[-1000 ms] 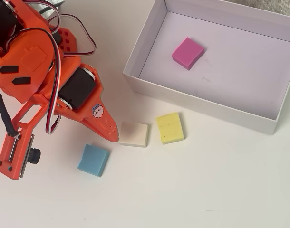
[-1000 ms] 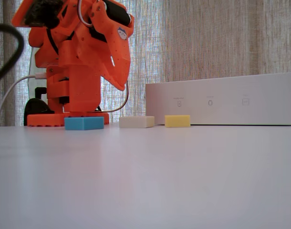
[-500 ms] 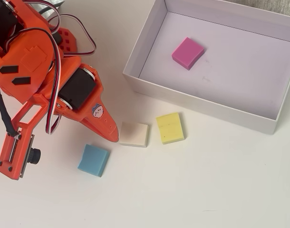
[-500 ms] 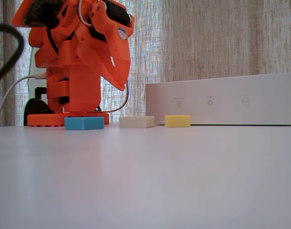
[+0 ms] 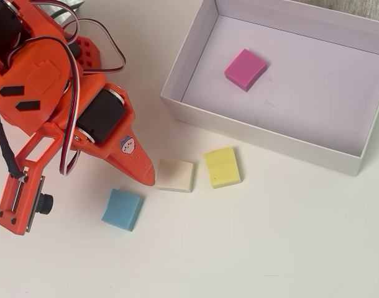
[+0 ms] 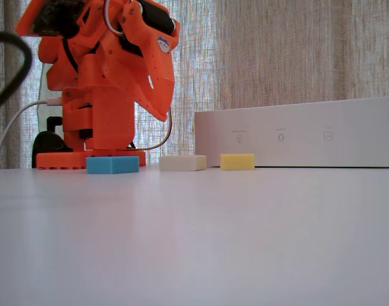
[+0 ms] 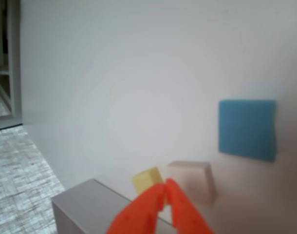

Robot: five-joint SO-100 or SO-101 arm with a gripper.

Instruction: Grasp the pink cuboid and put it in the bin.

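Already the pink cuboid [image 5: 245,69] lies flat on the floor of the bin [image 5: 196,49], toward the box's left side in the overhead view, clear of every wall. The bin fills the upper right of that view, and in the fixed view it is a long white wall [image 6: 296,132] at right, which hides the cuboid.

On the table [image 5: 251,248] outside the bin sit three other blocks. From the cream block [image 5: 175,175], the yellow block [image 5: 222,166] is at 3 o'clock, just beside it with a narrow gap, and the blue block [image 5: 122,209] is at about 8 o'clock, apart. The yellow one lies near the bin's front wall without touching it. In the fixed view they line up blue [image 6: 112,164], cream [image 6: 182,162], yellow [image 6: 237,161] from left to right.

The orange arm [image 5: 46,93] fills the upper left of the overhead view, with the gripper [image 5: 150,180] pointing toward 5 o'clock, its tip at the cream block's left edge. In the fixed view the gripper [image 6: 161,115] hangs above the table, over the gap between blue and cream. In the wrist view the two orange fingers [image 7: 164,187] meet at their tips, pressed together with nothing between them; behind them are the cream block [image 7: 191,180], the yellow block [image 7: 147,179] and, at 2 o'clock, the blue block [image 7: 247,129]
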